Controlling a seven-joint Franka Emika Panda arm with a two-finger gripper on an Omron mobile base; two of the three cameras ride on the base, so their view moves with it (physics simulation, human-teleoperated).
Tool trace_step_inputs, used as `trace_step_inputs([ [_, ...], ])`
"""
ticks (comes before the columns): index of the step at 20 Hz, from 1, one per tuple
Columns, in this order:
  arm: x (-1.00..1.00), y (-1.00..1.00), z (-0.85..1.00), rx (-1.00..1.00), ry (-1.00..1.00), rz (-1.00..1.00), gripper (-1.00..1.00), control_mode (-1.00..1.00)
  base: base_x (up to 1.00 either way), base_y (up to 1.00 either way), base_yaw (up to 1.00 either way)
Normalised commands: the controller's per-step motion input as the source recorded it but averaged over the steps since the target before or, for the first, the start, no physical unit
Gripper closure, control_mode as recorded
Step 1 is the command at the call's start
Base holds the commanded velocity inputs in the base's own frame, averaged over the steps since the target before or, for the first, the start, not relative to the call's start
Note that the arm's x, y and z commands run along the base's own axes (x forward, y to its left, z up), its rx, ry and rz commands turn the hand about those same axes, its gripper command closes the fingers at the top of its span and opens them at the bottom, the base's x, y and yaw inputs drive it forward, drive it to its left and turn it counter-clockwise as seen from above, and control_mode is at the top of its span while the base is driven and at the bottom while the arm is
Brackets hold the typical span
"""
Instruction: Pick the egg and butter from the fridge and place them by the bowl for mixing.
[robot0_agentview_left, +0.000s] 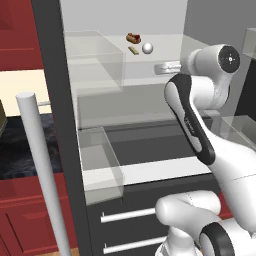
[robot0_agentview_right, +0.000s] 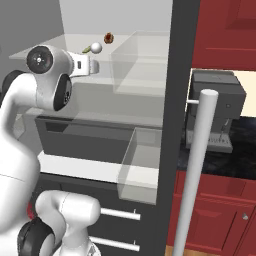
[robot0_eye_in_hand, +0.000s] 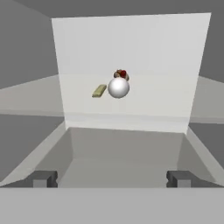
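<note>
A: Egg (robot0_eye_in_hand: 118, 87)? Butter?
B: Smooth white ball on the fridge (robot0_agentview_left: 56, 105) glass shelf (robot0_eye_in_hand: 131, 105); flat tan butter (robot0_eye_in_hand: 99, 91) stick just left, lumpy brown-red item (robot0_eye_in_hand: 121, 74) behind.
A: Gripper (robot0_eye_in_hand: 112, 178)?
B: Fingers wide apart, empty, short of the shelf.
A: Blocking?
B: Clear bins (robot0_agentview_left: 95, 60) at the sides, grey cylindrical handle (robot0_agentview_left: 42, 165) outside.

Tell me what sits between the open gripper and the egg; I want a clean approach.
Nothing: in the hand view, only bare shelf separates the gripper from the egg; the butter lies beside it.
</note>
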Motion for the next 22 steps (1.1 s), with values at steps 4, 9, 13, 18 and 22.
trace_step_inputs([
  [4, 0.06, 0.01, 0.56, -0.01, 0.01, 0.00, -1.00, -1.00, 0.00, 0.00, 0.00],
  [9, 0.30, 0.01, 0.34, 0.00, 0.01, 0.00, -1.00, -1.00, 0.00, 0.00, 0.00],
  [13, 0.50, 0.10, 0.03, 0.00, 0.00, 0.00, -1.00, -1.00, 0.00, 0.00, 0.00],
  [18, 0.54, 0.03, -0.01, 0.00, 0.00, 0.00, -1.00, -1.00, 0.00, 0.00, 0.00],
  [22, 0.45, 0.00, -0.12, 0.00, 0.03, 0.00, -1.00, -1.00, 0.00, 0.00, 0.00],
])
